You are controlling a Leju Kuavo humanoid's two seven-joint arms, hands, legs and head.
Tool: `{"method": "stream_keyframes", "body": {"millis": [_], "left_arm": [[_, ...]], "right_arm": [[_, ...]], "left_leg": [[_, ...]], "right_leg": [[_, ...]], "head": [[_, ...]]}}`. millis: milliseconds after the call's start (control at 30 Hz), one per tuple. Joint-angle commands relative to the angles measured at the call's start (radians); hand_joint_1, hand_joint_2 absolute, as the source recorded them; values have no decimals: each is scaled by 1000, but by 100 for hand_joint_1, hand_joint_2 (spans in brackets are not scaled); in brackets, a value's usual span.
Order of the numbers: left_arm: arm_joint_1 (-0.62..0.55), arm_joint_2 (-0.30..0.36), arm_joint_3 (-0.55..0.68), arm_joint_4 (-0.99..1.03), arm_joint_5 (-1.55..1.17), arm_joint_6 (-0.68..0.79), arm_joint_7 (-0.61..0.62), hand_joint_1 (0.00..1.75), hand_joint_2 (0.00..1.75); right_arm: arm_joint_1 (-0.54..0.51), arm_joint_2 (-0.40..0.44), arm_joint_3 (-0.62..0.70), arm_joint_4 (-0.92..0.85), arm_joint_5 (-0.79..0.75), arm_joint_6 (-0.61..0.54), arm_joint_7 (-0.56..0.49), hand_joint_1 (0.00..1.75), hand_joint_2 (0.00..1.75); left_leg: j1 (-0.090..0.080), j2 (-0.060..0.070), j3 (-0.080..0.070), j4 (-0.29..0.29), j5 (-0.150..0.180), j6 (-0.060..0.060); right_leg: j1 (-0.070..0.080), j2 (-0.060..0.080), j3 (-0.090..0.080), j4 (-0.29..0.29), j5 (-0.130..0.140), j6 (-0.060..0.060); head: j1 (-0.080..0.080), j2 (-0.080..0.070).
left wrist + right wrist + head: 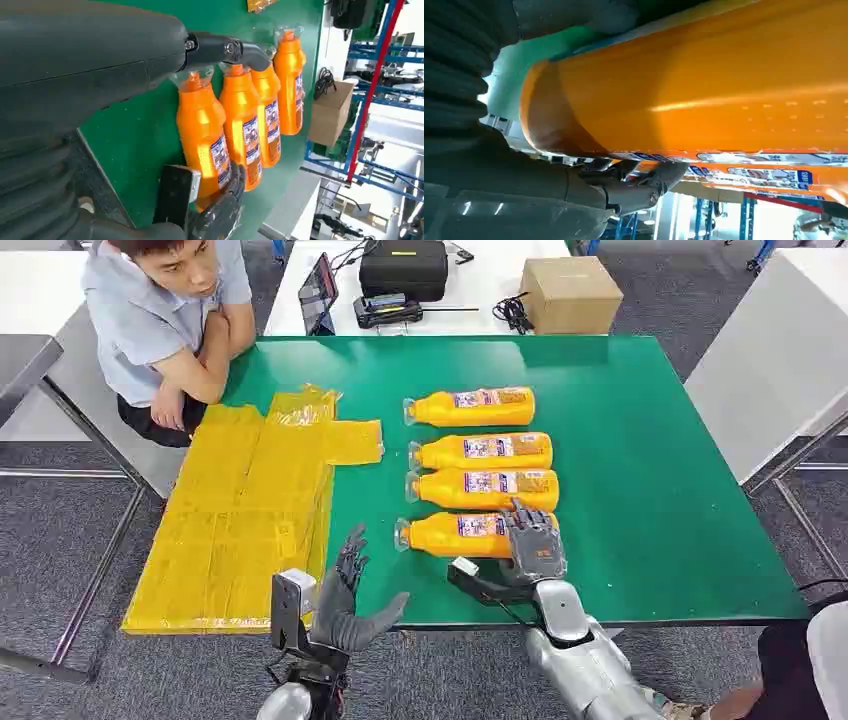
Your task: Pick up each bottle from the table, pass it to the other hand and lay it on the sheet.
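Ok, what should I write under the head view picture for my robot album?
Right hand wraps the nearest orange bottle on the green table; open left hand waits beside the yellow sheet.

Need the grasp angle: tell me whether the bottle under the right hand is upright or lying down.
Lying down. The nearest bottle rests on its side on the green table, cap end toward the yellow sheet, right hand over its base end.

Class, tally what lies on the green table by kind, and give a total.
Orange bottles: 4, at and
Yellow sheet: 1
Total: 5
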Motion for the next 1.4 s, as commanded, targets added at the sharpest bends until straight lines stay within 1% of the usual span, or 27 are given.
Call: {"method": "stream_keyframes", "body": {"millis": [33,67,100,133,167,200,233,267,300,333,400,433,467,500,533,567,733,800,833,933,1000,1033,1100,1200,1233,1300,1400], "left_arm": [[-19,14,-3,34,-1,-2,1,0,175],[-19,14,-3,34,-1,-2,1,0,175],[-20,14,-4,35,-1,-2,0,0,175],[-21,14,-6,35,-1,-3,-2,0,175],[-21,14,-6,35,-1,-3,-2,0,175],[-22,14,-6,36,0,-2,-4,0,175],[-24,15,-8,38,1,-3,-6,0,175],[-25,16,-8,39,2,-3,-7,0,175],[-26,16,-8,40,3,-4,-8,0,175],[-28,17,-10,40,4,-4,-16,0,175],[-32,19,-15,40,4,-3,-26,0,175],[-42,27,-23,45,5,-1,-32,0,175],[-45,30,-25,46,8,5,-40,0,175],[-55,37,-23,53,10,6,-43,0,175],[-61,40,-25,57,14,12,-58,0,175],[-63,42,-27,58,17,17,-65,0,175],[-61,38,-22,59,19,40,-76,0,175],[-58,33,-13,56,16,59,-93,0,175],[-55,26,-2,52,7,91,-116,0,175],[-56,26,3,53,18,99,-113,0,175],[-54,23,11,56,33,104,-108,0,175],[-49,12,36,56,69,118,-112,0,175],[-54,12,43,66,91,130,-122,0,175],[-55,4,60,73,140,143,-119,0,175],[-58,4,66,87,179,130,-94,0,175],[-37,-12,67,89,225,101,-62,0,175],[-51,-13,47,130,248,80,-49,0,175]], "right_arm": [[-10,-12,14,54,-46,-11,-48,115,175],[-10,-12,14,54,-46,-11,-48,115,175],[-9,-11,11,50,-56,-13,-58,91,175],[-6,-9,3,44,-89,-10,-86,86,175],[-6,-9,3,44,-89,-10,-86,89,175],[-4,-8,1,39,-103,-9,-98,96,175],[3,-4,-17,30,-174,23,-151,105,175],[4,-5,-19,25,-190,32,-164,112,175],[7,-9,-18,20,-197,32,-176,124,175],[17,-6,-31,-1,-261,54,-225,133,175],[33,-5,-46,-28,-344,106,-277,140,175],[40,-10,-44,-47,-378,123,-297,140,175],[47,-12,-44,-65,-401,129,-308,145,175],[51,-13,-42,-77,-412,137,-310,145,175],[60,-19,-39,-101,-451,161,-323,152,175],[68,-21,-39,-119,-481,173,-329,154,175],[83,-27,-35,-149,-516,182,-337,154,175],[89,-27,-37,-157,-528,180,-341,159,175],[100,-25,-44,-171,-545,178,-346,164,175],[111,-27,-46,-186,-556,180,-346,168,175],[114,-26,-49,-188,-561,177,-346,161,175],[119,-21,-59,-195,-575,166,-355,154,175],[121,-19,-60,-202,-582,166,-360,157,175],[128,-11,-72,-217,-603,155,-371,155,175],[132,-5,-77,-229,-616,147,-382,166,175],[139,5,-82,-239,-631,140,-398,171,175],[136,16,-78,-243,-648,141,-419,168,175]], "left_leg": [[1,0,4,-1,-1,-2],[0,0,2,-1,-1,-1],[1,0,4,-1,-2,-2],[1,0,3,0,-2,-2],[1,0,2,0,-1,-1],[2,0,4,0,-2,-2],[1,0,3,-1,-1,-2],[1,0,2,-1,-1,-1],[1,0,1,-1,0,-1],[1,0,3,-1,-1,-2],[1,0,2,-1,-1,-1],[1,0,3,-1,-1,-2],[1,0,3,-1,-1,-2],[1,-1,2,-1,0,-1],[2,-1,4,0,-1,-2],[1,-1,4,-1,-1,-2],[2,-1,6,-1,-1,-2],[1,0,5,-1,-1,-1],[2,-1,6,-1,-1,-2],[2,-1,6,-1,-1,-2],[1,0,4,-1,-1,-1],[1,0,5,-1,-1,-2],[1,0,4,-1,-1,-1],[1,0,4,-1,-1,-1],[2,0,5,0,-1,-2],[1,0,4,-1,-1,-1],[1,1,4,-1,-1,-1]], "right_leg": [[1,-1,4,-1,-1,-2],[1,-1,2,-1,-1,-1],[1,-1,4,-1,-2,-2],[1,-1,4,-1,-2,-2],[1,-1,3,-1,-1,-2],[2,0,5,-1,-2,-3],[1,-1,4,-1,-1,-2],[1,-1,3,-1,-1,-2],[1,-1,2,-1,0,-1],[1,-1,3,-1,-1,-2],[1,-1,2,-1,-1,-1],[1,-1,4,-1,-1,-2],[1,-1,3,-1,-1,-2],[1,-1,2,-1,-1,-1],[2,-2,4,-1,-1,-2],[2,-2,4,-1,-1,-2],[2,-2,5,-2,-1,-2],[1,-1,4,-1,-1,-1],[2,-2,5,-1,-1,-2],[2,-2,6,-2,-1,-2],[1,-1,4,-1,-1,-1],[2,-1,5,-1,-1,-2],[1,-1,4,-1,-1,-1],[1,-1,4,-1,-1,-2],[2,-1,5,-1,-1,-3],[1,-1,4,-1,-1,-2],[1,0,3,-1,-1,-2]], "head": [[0,0],[0,0],[0,0],[0,0],[0,0],[0,0],[0,0],[0,0],[0,0],[0,0],[0,0],[0,0],[0,0],[0,0],[0,0],[0,0],[0,0],[0,0],[0,0],[0,0],[0,0],[0,0],[0,0],[0,0],[0,0],[0,0],[0,0]]}}
